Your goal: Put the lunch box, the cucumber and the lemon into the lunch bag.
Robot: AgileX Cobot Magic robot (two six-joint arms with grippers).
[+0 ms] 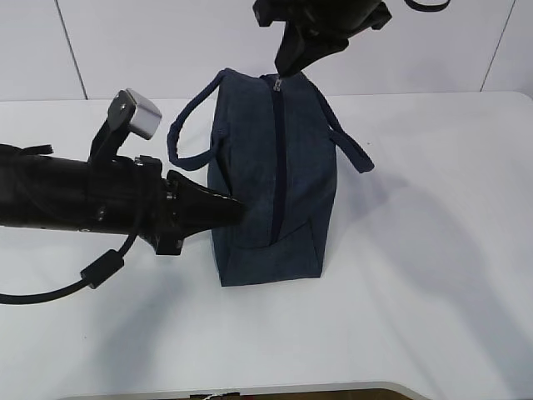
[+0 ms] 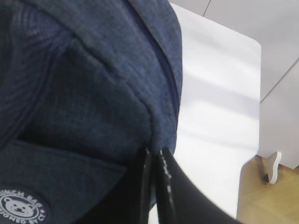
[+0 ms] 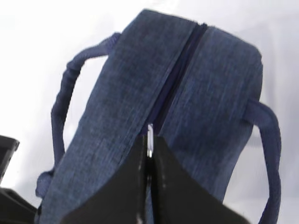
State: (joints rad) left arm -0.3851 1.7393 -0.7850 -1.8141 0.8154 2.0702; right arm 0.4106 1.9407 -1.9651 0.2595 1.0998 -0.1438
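The dark navy lunch bag [image 1: 271, 179] stands on the white table, its top zipper [image 1: 278, 150] running front to back and zipped shut. My left gripper [image 1: 235, 212] is shut, pinching the bag's fabric at its left front corner; the left wrist view shows the jaws closed on a fold of navy cloth [image 2: 161, 140]. My right gripper [image 1: 281, 73] is at the bag's far end, shut on the silver zipper pull [image 3: 150, 140]. The lunch box, the cucumber and the lemon are out of view.
Two loop handles hang at the bag's sides, one left [image 1: 187, 125] and one right [image 1: 350, 142]. The white table [image 1: 433, 250] ends at the front edge; a wall stands behind it.
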